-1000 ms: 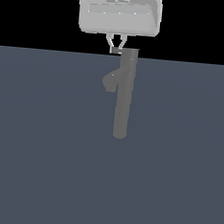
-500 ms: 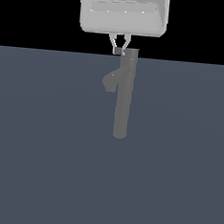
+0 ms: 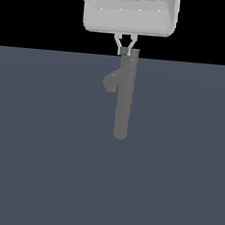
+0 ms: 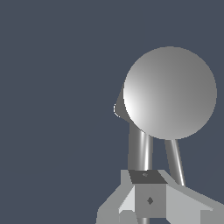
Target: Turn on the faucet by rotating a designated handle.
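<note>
Grey faucet (image 3: 124, 98): upright, unchanged.
Gripper (image 3: 125, 49): we see it shifted toward exterior view's right, fingers narrowly parted at cap; grasp unclear.
Handle (image 4: 141, 151): we judge not yet turned.

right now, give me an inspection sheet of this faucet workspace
surface: flat blue-grey floor, bare where visible
faucet: grey column with a stubby angled spout on the exterior view's left; round cap fills the wrist view
handle: thin rod beside a thicker one under the cap in the wrist view; not made out in the exterior view
clutter: nothing seen
gripper: at the column's top end, fingers converging; contact with the handle cannot be told
cables: nothing seen
surroundings: black backdrop above the floor
</note>
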Controlling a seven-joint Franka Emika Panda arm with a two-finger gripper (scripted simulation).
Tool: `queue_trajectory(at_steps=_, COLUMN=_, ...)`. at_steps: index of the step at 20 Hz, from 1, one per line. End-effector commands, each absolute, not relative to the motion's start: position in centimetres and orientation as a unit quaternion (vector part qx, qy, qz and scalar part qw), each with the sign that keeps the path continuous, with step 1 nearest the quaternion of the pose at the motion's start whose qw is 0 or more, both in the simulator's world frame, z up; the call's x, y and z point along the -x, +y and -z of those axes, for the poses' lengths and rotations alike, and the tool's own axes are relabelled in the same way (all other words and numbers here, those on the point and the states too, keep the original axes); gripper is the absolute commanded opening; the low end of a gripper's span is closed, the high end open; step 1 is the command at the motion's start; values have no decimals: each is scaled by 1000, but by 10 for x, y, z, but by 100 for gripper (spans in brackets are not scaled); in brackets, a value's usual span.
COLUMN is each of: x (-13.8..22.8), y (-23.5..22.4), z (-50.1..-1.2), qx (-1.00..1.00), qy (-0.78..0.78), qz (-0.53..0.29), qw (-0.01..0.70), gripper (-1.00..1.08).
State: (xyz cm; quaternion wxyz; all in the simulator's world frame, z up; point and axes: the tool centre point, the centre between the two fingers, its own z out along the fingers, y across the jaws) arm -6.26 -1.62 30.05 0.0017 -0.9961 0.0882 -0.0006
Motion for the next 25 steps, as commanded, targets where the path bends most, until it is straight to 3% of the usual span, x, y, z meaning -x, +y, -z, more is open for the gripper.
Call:
queue_trajectory(at_steps=1, x=58, y=-47, z=-301, qx=995, qy=104, qz=2, qw=0, gripper=-100)
queue_trajectory(at_steps=6, x=56, y=-74, z=-301, qx=994, qy=111, qz=0, qw=0, gripper=-100)
queue_trajectory(at_steps=7, x=61, y=-39, z=-301, qx=996, qy=86, qz=-6, qw=3, gripper=-100)
queue_trajectory(at_steps=25, x=12, y=-98, z=-301, qx=994, qy=111, qz=0, qw=0, gripper=-100)
